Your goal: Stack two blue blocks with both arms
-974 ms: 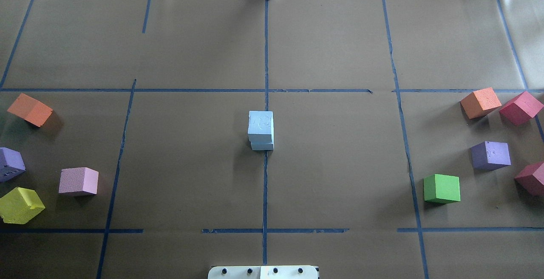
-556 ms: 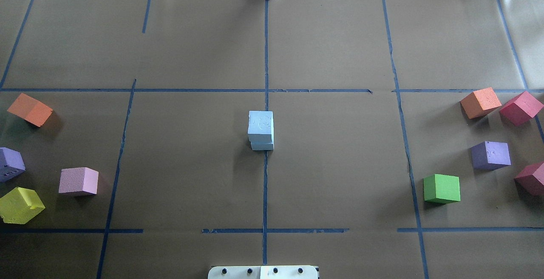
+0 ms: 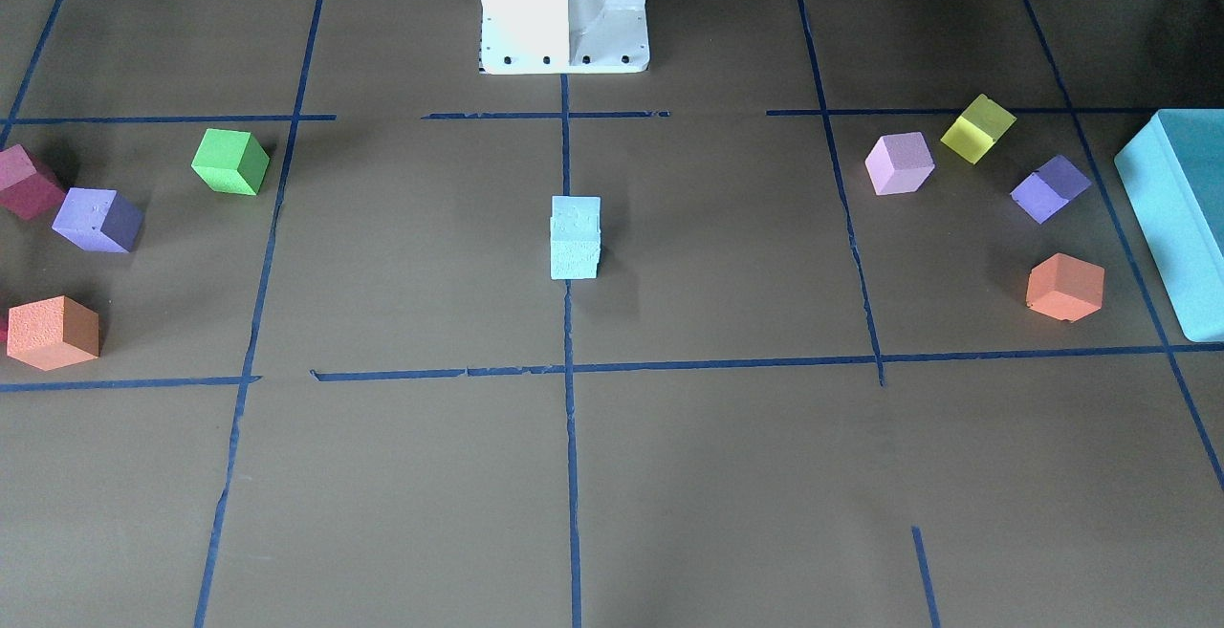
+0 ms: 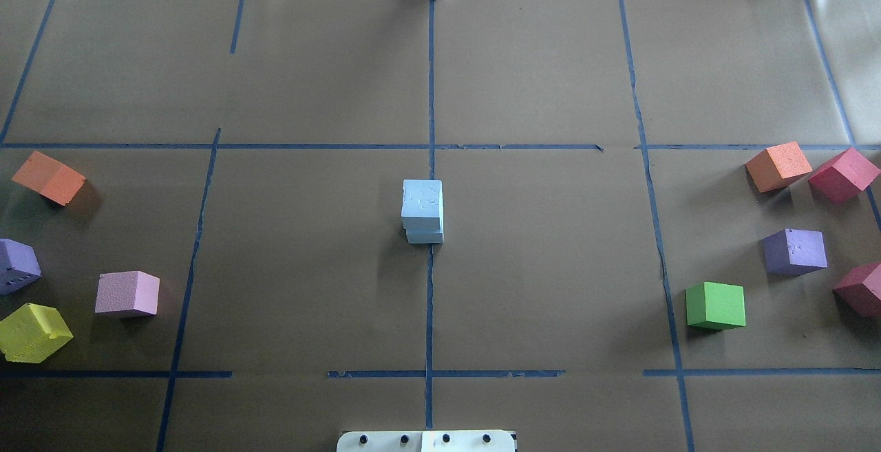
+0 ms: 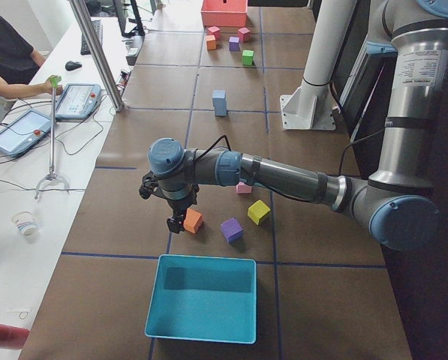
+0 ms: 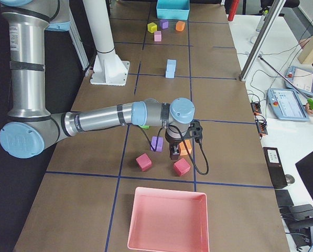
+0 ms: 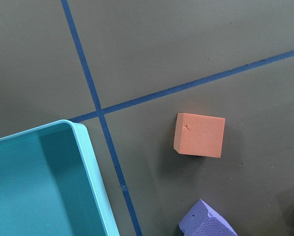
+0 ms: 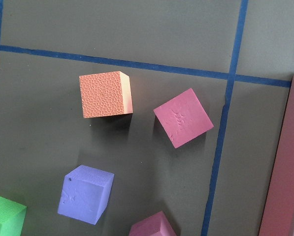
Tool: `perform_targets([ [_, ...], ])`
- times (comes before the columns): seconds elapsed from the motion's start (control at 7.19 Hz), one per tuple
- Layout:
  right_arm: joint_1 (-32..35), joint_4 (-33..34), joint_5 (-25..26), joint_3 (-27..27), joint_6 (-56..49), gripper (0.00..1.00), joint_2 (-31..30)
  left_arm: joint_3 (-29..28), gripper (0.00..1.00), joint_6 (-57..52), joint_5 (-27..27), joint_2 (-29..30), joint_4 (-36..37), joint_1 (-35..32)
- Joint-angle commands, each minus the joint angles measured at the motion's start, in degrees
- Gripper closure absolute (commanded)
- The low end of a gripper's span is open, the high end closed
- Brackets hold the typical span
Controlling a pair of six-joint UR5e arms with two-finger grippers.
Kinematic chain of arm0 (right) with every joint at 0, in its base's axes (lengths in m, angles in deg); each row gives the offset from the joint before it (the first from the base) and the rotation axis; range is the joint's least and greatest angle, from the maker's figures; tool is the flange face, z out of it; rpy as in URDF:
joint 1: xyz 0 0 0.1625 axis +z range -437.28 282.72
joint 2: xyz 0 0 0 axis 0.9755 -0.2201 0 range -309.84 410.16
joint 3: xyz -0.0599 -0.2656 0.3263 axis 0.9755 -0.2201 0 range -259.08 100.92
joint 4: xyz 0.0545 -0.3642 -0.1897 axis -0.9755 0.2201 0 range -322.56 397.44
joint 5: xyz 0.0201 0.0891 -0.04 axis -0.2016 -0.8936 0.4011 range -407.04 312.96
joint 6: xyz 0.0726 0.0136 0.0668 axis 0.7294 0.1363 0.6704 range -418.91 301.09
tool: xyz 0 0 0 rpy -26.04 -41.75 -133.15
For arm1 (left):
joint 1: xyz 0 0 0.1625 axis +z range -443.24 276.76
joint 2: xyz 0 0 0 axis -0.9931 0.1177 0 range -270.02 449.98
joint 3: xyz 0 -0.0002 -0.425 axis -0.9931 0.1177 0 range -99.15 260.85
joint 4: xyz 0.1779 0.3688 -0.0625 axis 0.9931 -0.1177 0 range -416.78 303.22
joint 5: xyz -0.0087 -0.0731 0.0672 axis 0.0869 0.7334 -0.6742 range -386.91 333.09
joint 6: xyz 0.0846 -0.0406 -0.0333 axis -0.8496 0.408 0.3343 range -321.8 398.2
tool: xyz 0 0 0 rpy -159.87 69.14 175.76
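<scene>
Two pale blue blocks stand stacked at the table's centre on the blue tape line, the upper block sitting on the lower block. The stack also shows in the front-facing view. Neither gripper touches the stack. My left gripper shows only in the exterior left view, hanging over an orange cube at the table's left end. My right gripper shows only in the exterior right view, over an orange cube at the right end. I cannot tell whether either gripper is open or shut.
A teal box lies at the left end and a pink tray at the right end. Several coloured cubes lie near each end, among them a green cube, a purple cube and a yellow cube.
</scene>
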Motion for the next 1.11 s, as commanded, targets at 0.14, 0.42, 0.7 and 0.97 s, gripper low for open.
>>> perform_targets([
  [0.14, 0.00, -0.33, 0.03, -0.48, -0.25, 0.00, -0.19, -0.23, 0.00, -0.22, -0.25, 0.23, 2.76, 0.35],
  [0.42, 0.00, -0.33, -0.06, -0.48, -0.25, 0.00, -0.28, -0.75, 0.00, -0.40, -0.43, 0.15, 2.95, 0.61],
  [0.7, 0.00, -0.33, -0.23, -0.39, -0.08, 0.00, -0.28, -0.58, 0.00, -0.40, -1.66, 0.14, 2.95, 0.61],
  [0.97, 0.00, -0.33, -0.24, -0.39, 0.01, 0.00, -0.28, 1.17, 0.00, -0.40, -1.66, -0.12, 2.95, 0.44],
])
